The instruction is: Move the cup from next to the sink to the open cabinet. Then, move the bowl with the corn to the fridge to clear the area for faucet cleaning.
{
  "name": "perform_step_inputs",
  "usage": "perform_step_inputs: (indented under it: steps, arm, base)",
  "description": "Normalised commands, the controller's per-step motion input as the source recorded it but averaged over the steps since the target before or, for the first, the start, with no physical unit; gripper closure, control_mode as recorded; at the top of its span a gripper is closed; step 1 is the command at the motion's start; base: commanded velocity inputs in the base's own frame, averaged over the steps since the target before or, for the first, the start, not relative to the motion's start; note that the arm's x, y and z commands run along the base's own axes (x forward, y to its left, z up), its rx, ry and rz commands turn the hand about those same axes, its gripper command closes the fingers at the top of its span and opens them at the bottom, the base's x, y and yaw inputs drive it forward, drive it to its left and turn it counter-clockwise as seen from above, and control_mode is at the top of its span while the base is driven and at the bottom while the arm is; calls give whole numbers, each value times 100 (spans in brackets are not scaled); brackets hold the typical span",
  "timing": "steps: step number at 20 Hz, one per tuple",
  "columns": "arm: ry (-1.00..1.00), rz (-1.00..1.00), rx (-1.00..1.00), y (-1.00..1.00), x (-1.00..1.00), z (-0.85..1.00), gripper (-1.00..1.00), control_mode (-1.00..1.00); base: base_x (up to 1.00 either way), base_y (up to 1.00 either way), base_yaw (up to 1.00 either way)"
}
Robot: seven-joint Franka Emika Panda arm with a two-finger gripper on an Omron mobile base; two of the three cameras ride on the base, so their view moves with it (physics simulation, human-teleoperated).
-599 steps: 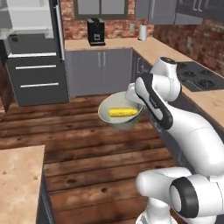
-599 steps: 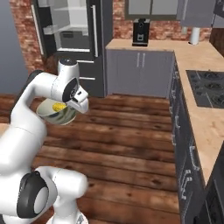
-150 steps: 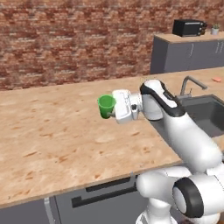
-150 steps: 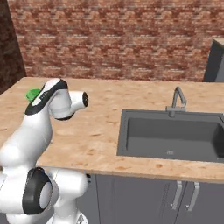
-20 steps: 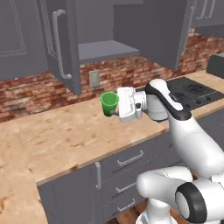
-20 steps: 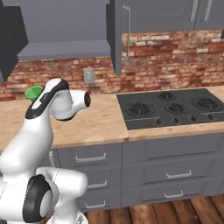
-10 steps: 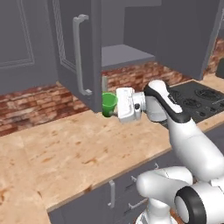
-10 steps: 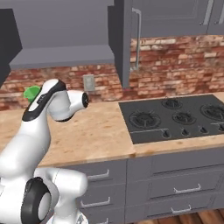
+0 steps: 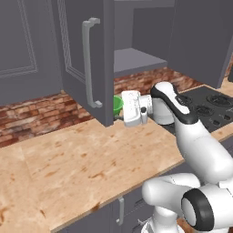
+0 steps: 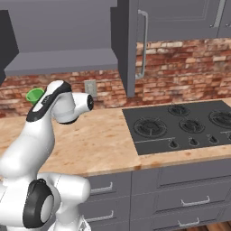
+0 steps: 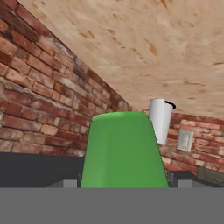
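Holding the cup (image 9: 118,105) sideways by its tapered walls, the gripper (image 9: 122,108) is closed on it above the speckled tan counter (image 9: 82,168), just below the cabinet (image 9: 86,59)'s open door and grey shelf (image 9: 135,61). Smooth, rigid and probably light, this small bright green tumbler looks slippery, so a hold around its middle seems safest. Rough red brick (image 11: 39,87) lines the wall behind.

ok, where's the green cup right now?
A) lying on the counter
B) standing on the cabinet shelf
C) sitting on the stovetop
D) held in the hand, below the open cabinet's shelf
D: the green cup sits in the hand, held off the counter near the open cabinet door and lower than the grey shelf.
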Motion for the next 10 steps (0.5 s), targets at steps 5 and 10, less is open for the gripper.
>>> perform_step_inputs:
  steps: [5,10]
  arm:
    - [-2,-2,3,-15,-18,19,100,-100]
    - [-1,-17,4,-8,-8,84,100,-100]
  base:
    - [-13,-11,0]
    - [0,0,0]
